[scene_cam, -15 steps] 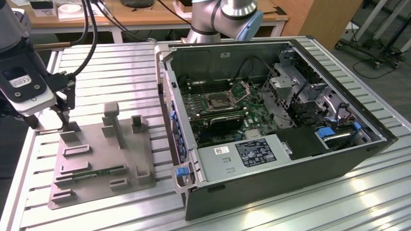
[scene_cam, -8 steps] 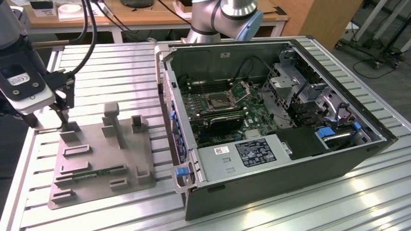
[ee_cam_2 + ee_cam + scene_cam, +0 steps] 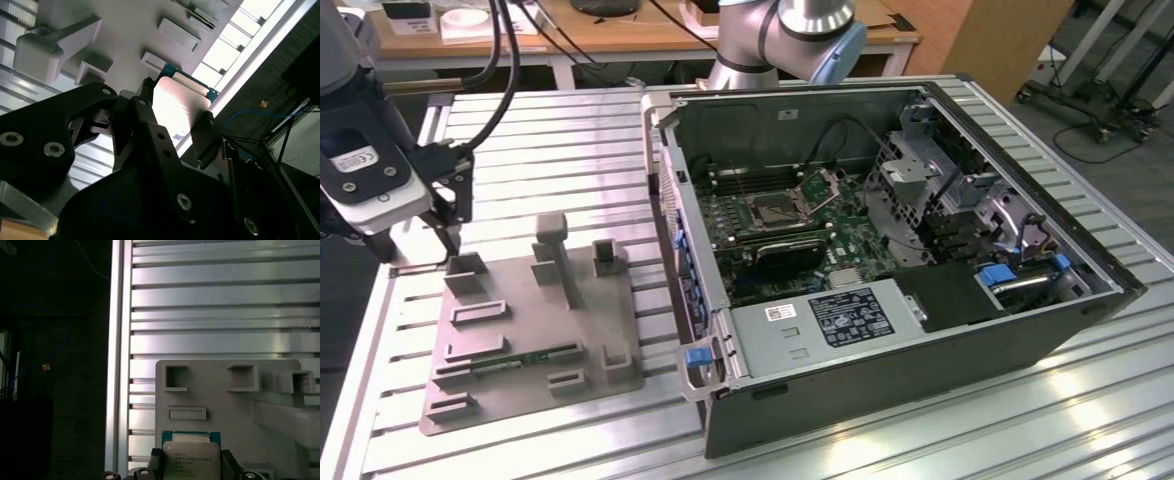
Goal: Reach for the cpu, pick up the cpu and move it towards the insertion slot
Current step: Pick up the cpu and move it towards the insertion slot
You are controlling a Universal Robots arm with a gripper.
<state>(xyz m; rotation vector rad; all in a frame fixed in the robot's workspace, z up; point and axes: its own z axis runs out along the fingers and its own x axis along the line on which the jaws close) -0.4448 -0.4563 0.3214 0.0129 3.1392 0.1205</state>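
Gripper (image 3: 191, 472) looks closed on the cpu (image 3: 191, 455). In both wrist views one of its black fingers (image 3: 156, 461) presses against each of two opposite edges of the chip, with no gap to be seen on either side. The chip lies flat between them, metal lid up and green rim showing, above the corner of the grey tray (image 3: 280, 440) closest to the edge of the slatted table (image 3: 210, 315). It has left the tray's surface. I judge it light, thin and quite stiff, with a slick lid and a delicate underside. The side edges are therefore the right place to hold it, kept level and squeezed only gently, since a tilt could let it slide out. The insertion slot (image 3: 778, 208) is well apart from it, inside the open computer case (image 3: 881, 330) toward the exterior view's right, its metal bracket raised.
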